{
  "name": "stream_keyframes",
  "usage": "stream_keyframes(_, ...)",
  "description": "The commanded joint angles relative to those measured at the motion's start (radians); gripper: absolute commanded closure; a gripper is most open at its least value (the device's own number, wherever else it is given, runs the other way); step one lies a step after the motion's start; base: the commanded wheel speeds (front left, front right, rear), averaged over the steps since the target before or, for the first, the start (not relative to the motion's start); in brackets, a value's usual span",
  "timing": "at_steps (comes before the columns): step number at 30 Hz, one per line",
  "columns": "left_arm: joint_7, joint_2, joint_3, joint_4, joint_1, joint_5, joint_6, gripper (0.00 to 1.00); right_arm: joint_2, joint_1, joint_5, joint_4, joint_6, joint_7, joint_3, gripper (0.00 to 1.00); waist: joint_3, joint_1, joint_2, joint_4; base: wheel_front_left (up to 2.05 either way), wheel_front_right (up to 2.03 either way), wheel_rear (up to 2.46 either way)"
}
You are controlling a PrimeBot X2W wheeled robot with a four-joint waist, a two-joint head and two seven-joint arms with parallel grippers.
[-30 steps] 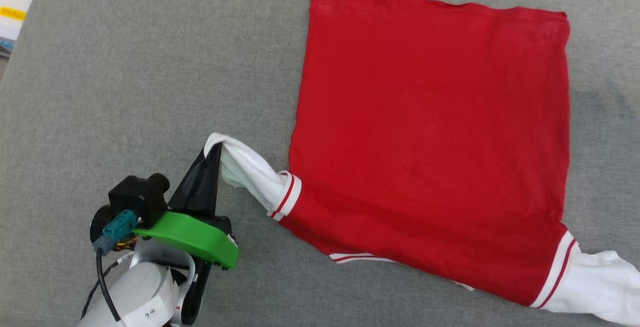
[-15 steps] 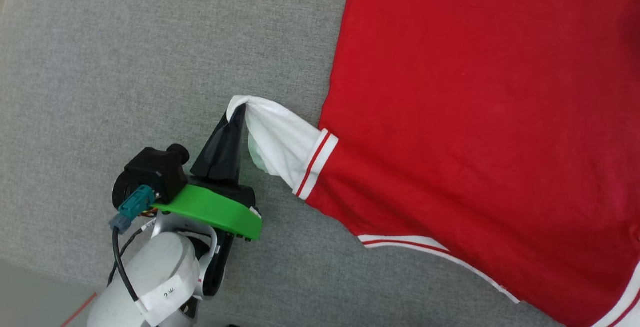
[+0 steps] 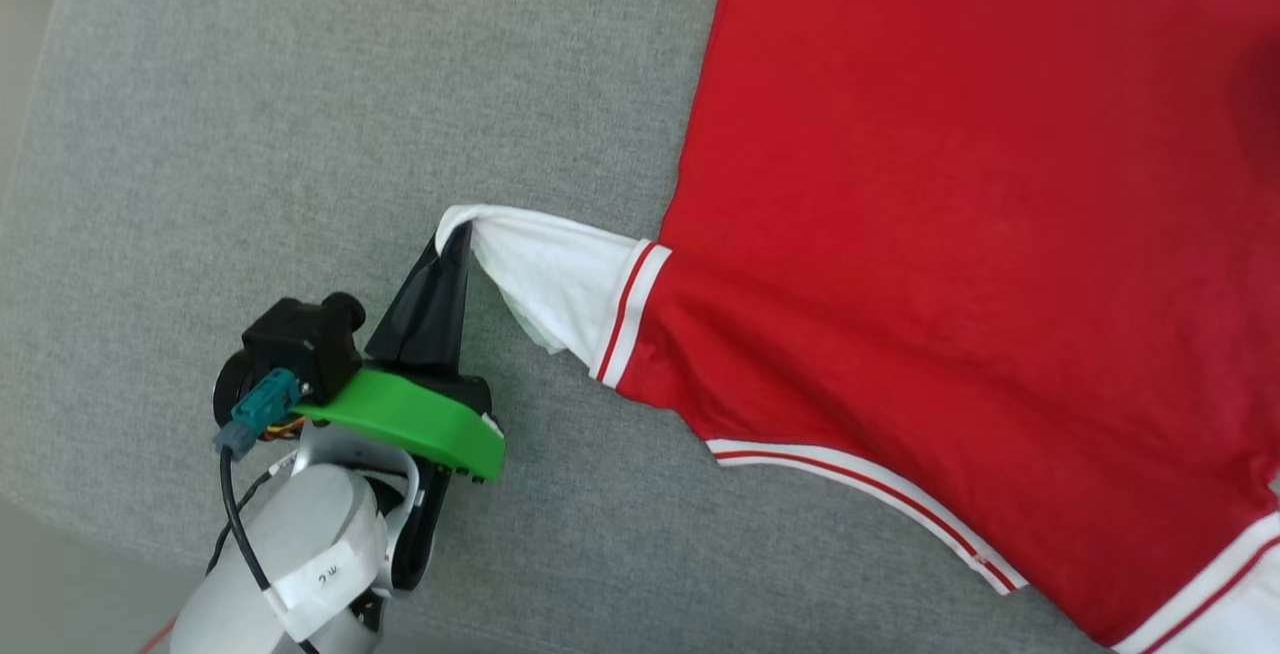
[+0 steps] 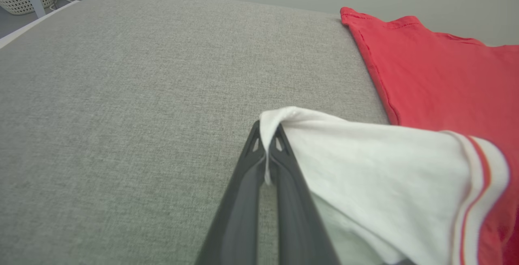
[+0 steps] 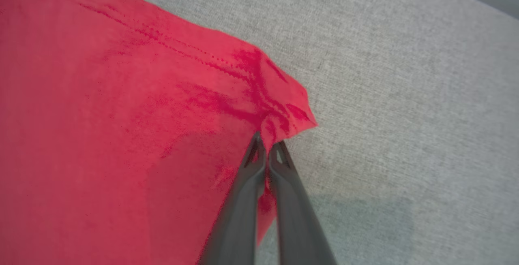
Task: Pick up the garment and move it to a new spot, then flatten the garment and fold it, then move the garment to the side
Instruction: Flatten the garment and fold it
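Pinching the garment [image 5: 121, 115] corner, right end effector [image 5: 267, 145] appears in wrist view.

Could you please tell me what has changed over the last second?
The right gripper has closed on the red hem corner of the garment. The white sleeve stretches straighter from the left gripper, still shut on it. The head camera moved closer; the garment stays spread flat.

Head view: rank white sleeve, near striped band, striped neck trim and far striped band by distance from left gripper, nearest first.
1. white sleeve: pinched in the left gripper.
2. near striped band: just right of the sleeve.
3. striped neck trim: lower middle.
4. far striped band: lower right corner.
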Motion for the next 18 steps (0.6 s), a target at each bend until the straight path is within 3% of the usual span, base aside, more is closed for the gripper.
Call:
stream_keyframes(1,-0.005,0.003,0.007,0.008,0.020,0.010,-0.005,1.00,-0.016,0.022,0.020,-0.016,0.000,-0.037,0.011,1.00,-0.074,-0.0001,0.0000,-0.041,0.00,0.00,0.00)
stream_keyframes(10,-0.006,0.034,0.033,0.029,0.123,-0.005,0.008,1.00,-0.179,0.221,0.141,-0.224,0.000,-0.199,0.085,1.00,-0.244,-0.0001,0.0000,-0.120,0.00,0.00,0.00)
stream_keyframes(15,-0.005,0.052,0.044,0.019,0.184,-0.015,0.025,1.00,-0.270,0.436,0.199,-0.342,0.000,-0.265,0.048,1.00,-0.307,-0.0001,0.0000,-0.168,0.00,0.00,0.00)
stream_keyframes(18,-0.004,0.062,0.050,0.010,0.214,-0.020,0.037,1.00,-0.287,0.575,0.220,-0.387,0.000,-0.300,-0.002,1.00,-0.331,-0.0001,0.0000,-0.198,0.00,0.00,0.00)
